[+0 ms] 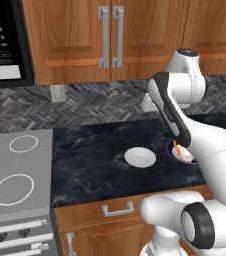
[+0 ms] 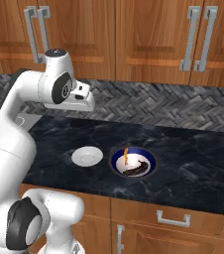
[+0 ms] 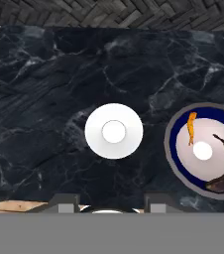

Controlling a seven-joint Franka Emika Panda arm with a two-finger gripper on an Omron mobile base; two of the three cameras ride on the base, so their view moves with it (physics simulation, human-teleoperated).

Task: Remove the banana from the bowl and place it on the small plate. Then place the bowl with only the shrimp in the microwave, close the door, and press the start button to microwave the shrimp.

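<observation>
Left base view: small plate (image 1: 140, 157) bare on the table (image 1: 95, 160), bowl (image 1: 183, 153) half hidden behind arm.
Right base view: banana (image 2: 135, 170) and shrimp (image 2: 126, 155) both in bowl.
Hand view: jaws parted, holding nothing, above plate. Every step remaining.

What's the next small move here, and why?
Probably shift the gripper sideways over the bowl and descend on the banana: it lies dark beside the shrimp, while the small plate sits bare alongside.
</observation>
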